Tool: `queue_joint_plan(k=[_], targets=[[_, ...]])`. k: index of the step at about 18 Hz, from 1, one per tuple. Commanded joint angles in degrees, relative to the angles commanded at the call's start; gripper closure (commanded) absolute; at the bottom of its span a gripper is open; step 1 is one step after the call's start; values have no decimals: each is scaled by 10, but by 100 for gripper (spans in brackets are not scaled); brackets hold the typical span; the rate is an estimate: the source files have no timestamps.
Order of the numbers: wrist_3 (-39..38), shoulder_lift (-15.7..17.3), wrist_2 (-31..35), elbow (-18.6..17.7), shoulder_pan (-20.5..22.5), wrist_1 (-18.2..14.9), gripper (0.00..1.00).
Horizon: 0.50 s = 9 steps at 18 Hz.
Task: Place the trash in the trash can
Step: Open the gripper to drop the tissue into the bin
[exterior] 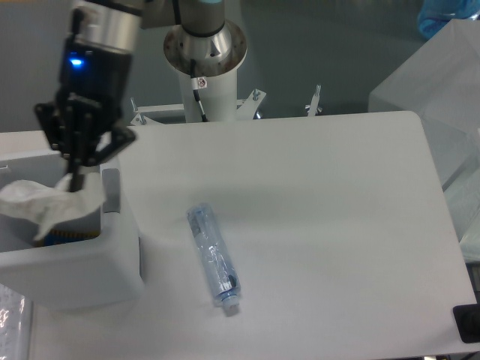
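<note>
— Why hang the wrapper there?

— I've got the tool pinched shut on its top, right over the mouth of the trash can, so when it's let go it falls inside.

— And the bottle?

— It lies flat on the worktop just beside the can, untouched, next I'd say.

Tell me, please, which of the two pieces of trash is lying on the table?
The crushed clear bottle lies on the white table; the crumpled white wrapper hangs from the gripper over the trash can.
</note>
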Motion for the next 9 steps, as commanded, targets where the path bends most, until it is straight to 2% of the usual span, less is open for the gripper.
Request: queue_joint_plan(k=[4, 7, 8, 9], targets=[[1, 3, 0, -35, -9, 1, 92], [1, 1, 0, -45, -10, 1, 89], [-1, 0, 0, -45, -10, 0, 84], [0, 0, 0, -47, -10, 1, 67]])
